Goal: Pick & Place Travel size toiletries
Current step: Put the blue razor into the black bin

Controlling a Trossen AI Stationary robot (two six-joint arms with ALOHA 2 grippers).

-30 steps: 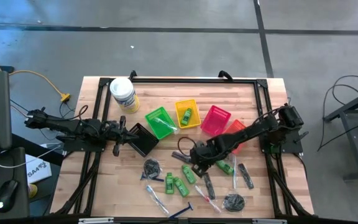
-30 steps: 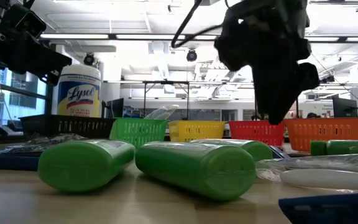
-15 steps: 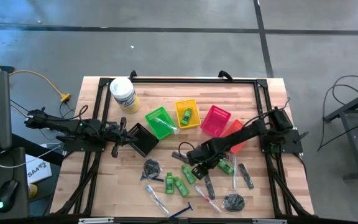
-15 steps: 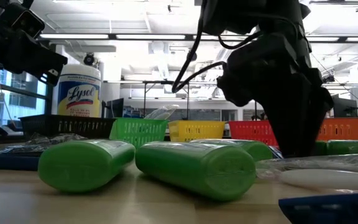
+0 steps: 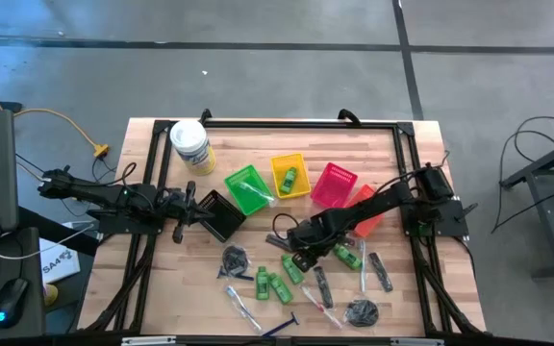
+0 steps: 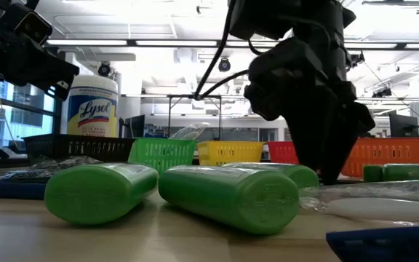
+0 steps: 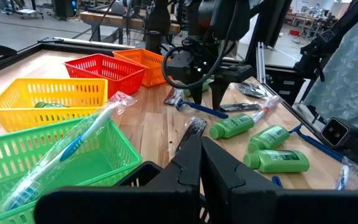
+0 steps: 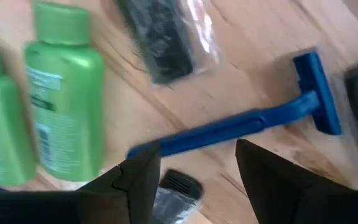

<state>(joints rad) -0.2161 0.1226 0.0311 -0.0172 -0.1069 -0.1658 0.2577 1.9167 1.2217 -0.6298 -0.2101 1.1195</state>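
Observation:
My right gripper (image 5: pixel 294 252) is open and low over the table among the toiletries. In the right wrist view its fingertips (image 8: pixel 197 168) stand on either side of the handle end of a blue razor (image 8: pixel 241 124), which lies flat on the wood. Whether they touch it, I cannot tell. Green mini bottles (image 8: pixel 64 93) and a wrapped black comb (image 8: pixel 160 37) lie beside the razor. More bottles (image 5: pixel 279 285), wrapped toothbrushes (image 5: pixel 241 306), combs (image 5: pixel 381 271) and dark coiled bundles (image 5: pixel 236 258) lie on the near half of the table. My left gripper (image 5: pixel 186 213) is shut at the black basket (image 5: pixel 221 213).
Green (image 5: pixel 248 188), yellow (image 5: pixel 290 176), red (image 5: pixel 334 185) and orange (image 5: pixel 368 207) baskets stand in a row behind the items. The green one holds a wrapped toothbrush, the yellow one a green bottle. A white Lysol tub (image 5: pixel 190 144) stands at the far left.
My right gripper has come down from above the items to the table top, then shifted a little toward the table's left edge. Its fingers stay open.

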